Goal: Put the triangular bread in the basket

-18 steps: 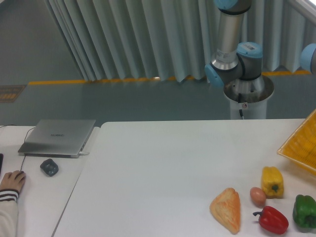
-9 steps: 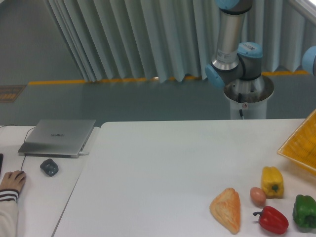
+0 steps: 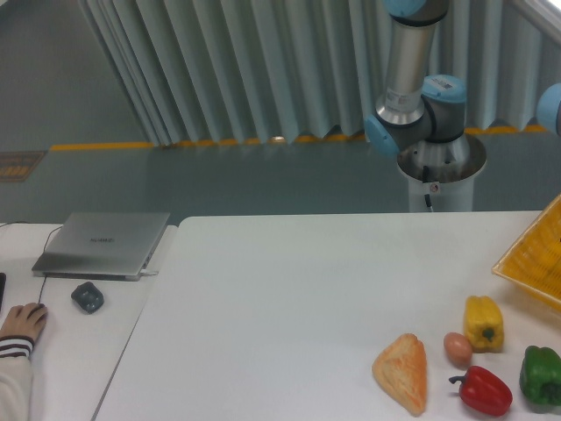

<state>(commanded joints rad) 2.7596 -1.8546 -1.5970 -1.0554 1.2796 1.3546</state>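
Task status: nothing picked yet. The triangular bread (image 3: 402, 371) lies flat on the white table (image 3: 289, 298), near the front edge at the right, point toward the back. Just to its right sits a small tan egg (image 3: 457, 347), close beside it but apart as far as you can judge. Behind the egg stands a yellow pepper (image 3: 484, 323); a red pepper (image 3: 482, 391) lies in front of the egg, and a green pepper (image 3: 542, 375) sits at the far right edge.

The basket (image 3: 536, 256) shows only as a tilted yellow lattice corner at the right border; most of it is out of frame, so you cannot see its opening.

The arm's base and lower joints (image 3: 419, 114) are in frame, behind the table, and a bit of its outer part at the right edge; the links run out of the top of the picture. The hand is not in view, so you cannot tell whether it is wide, narrow or holding anything.

Judgement: you are at the approach step, before any grasp. The next move calls for bringing the hand down over the bread, fingers across its narrower width, coming in from the left or from above to stay off the egg and red pepper. Then lift and carry right and back to the basket.

Elsewhere: a laptop (image 3: 103, 243), a mouse (image 3: 87, 296) and a person's hand (image 3: 21, 321) at the left side.
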